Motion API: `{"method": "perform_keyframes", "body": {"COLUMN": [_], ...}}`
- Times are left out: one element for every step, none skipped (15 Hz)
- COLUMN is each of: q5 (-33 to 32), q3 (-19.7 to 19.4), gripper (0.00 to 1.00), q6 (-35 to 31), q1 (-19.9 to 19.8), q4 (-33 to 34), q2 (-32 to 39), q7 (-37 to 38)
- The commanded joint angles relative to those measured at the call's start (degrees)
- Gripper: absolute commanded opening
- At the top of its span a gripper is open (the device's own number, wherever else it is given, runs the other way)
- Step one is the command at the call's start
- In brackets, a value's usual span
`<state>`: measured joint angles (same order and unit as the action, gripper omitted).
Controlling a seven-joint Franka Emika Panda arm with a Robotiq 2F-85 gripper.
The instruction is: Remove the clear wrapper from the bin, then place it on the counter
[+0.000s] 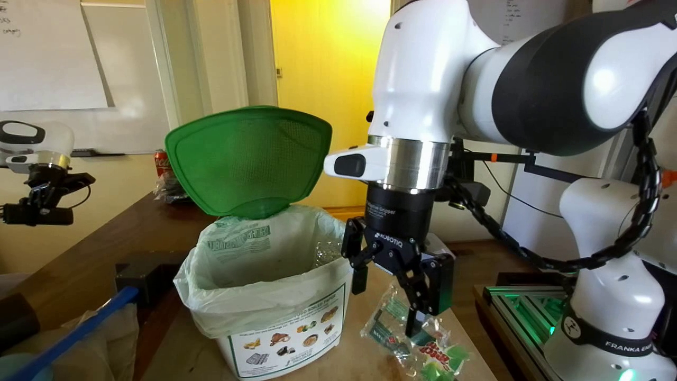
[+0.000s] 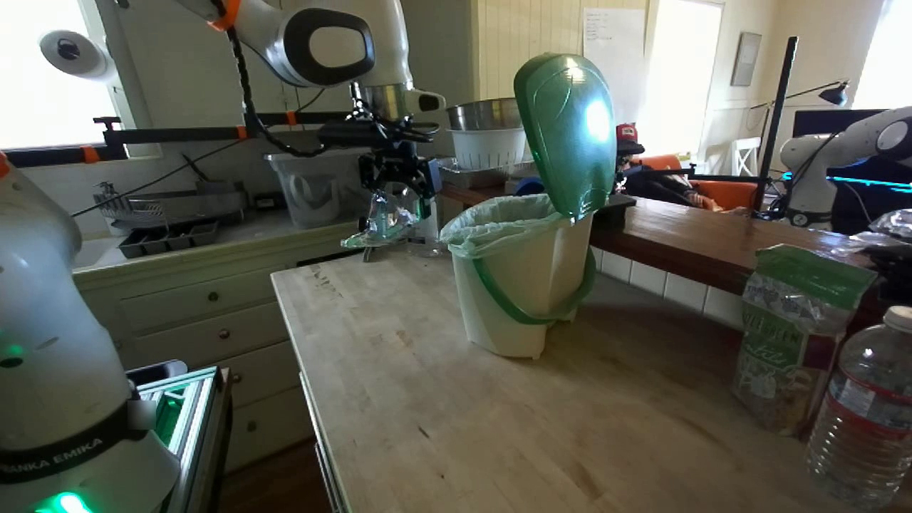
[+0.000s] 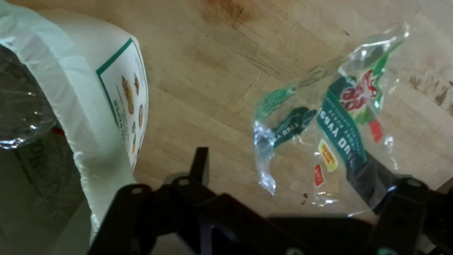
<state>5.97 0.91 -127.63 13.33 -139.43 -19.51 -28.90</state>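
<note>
Pale drawers (image 2: 192, 313) and a bright yellow door (image 1: 328, 79) form the backdrop to a brown wooden bench (image 2: 427, 399), on which we see a small white plastic waste bin (image 2: 527, 281), its rounded green plastic lid (image 1: 248, 159) raised and its pale translucent liner bag (image 1: 254, 307) folded over the rim. A white label (image 1: 288, 338) bordered in green and printed with pictures of food marks the bin's front. Just beside the bin, a black Robotiq claw (image 1: 387, 307) points downward from a white-and-black Franka Emika arm (image 1: 412, 79). The claw is released, its two dark, narrow fingers (image 1: 359, 278) standing wide apart. The task's object, a crumpled see-through plastic wrapper (image 3: 339, 124) printed in green and a little red, is out of the bin and over the bench, at the finger farther from the bin; in the wrist view, that finger's dark tip appears to show through the film. We cannot tell whether the wrapper rests on the wood or hangs from the finger. Inside the bin, we make out a shiny clear plastic item (image 3: 24, 102) close to the liner's edge. In an exterior view, a green-topped plastic bag (image 2: 784, 356) stands just beside a white-capped clear plastic bottle (image 2: 858, 442) banded in red.
</note>
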Motion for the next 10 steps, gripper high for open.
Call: {"method": "perform_keyframes", "body": {"q5": [-1.41, -1.55, -1.86, -2.02, -2.07, -1.88, -2.06, -0.79, -0.83, -0.86], "q3": [1.43, 1.71, 1.89, 2.10, 2.24, 2.30, 2.54, 1.81, 1.94, 2.02], "gripper": [1.00, 1.00, 1.00, 1.00, 1.00, 1.00, 1.00, 1.00, 1.00, 1.00], "q6": [-2.93, -3.86, -4.33, -4.81, -5.29, -5.36, -6.07, -3.90, -4.22, -4.47], "q1": [-1.83, -2.19, -2.46, -2.69, -2.82, -2.86, -3.06, -2.46, -2.56, -2.63], "q4": [-0.73, -0.90, -0.90, -0.99, -1.16, -1.26, -1.61, -0.36, -0.45, -0.50], "q2": [0.42, 0.52, 0.71, 0.94, 1.14, 1.25, 1.22, 1.07, 1.24, 1.34], "q7": [5.40, 7.09, 7.94, 8.98, 9.67, 10.14, 11.03, 8.56, 9.06, 9.43]}}
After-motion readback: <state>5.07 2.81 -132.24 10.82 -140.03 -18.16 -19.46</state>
